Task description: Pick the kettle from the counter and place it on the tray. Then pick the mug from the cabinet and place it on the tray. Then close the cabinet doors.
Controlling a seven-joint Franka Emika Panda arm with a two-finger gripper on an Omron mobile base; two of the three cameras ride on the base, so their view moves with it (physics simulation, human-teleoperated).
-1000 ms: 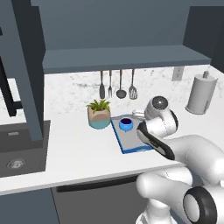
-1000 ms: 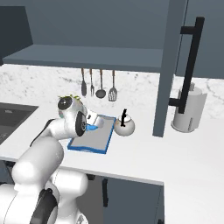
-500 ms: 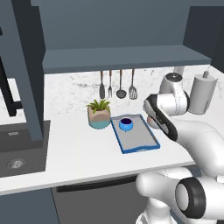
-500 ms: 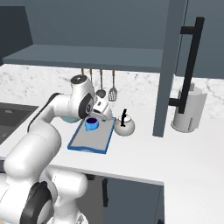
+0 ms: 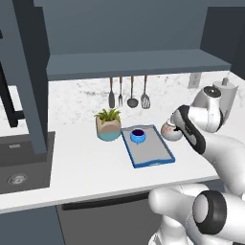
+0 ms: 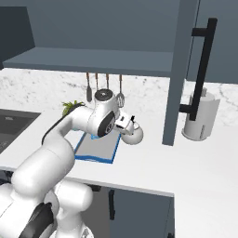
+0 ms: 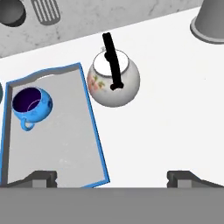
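Observation:
The whitish kettle (image 7: 114, 78) with its black arched handle stands on the white counter (image 7: 175, 109), just right of the blue-rimmed tray (image 7: 57, 140). The blue mug (image 7: 31, 105) sits upright in the tray's far left corner. My gripper (image 7: 113, 177) hangs open above the counter, short of the kettle, with nothing between its fingertips (image 7: 41, 177). In the right base view the gripper (image 6: 126, 122) hovers over the kettle (image 6: 134, 135). From the left base view the arm partly hides the kettle (image 5: 168, 130). The cabinet (image 5: 129, 64) stands open, its doors (image 5: 31, 72) swung out.
A potted plant (image 5: 109, 127) stands left of the tray (image 5: 150, 155). Utensils (image 5: 127, 93) hang on the back wall. A paper-towel roll (image 6: 200, 116) stands at the right, behind the open right door (image 6: 180, 69) and its black handle (image 6: 202, 69). A sink (image 5: 19, 165) lies far left.
The arm has lifted off the tray and swung right, so the open gripper now hangs over the kettle. The mug stays on the tray.

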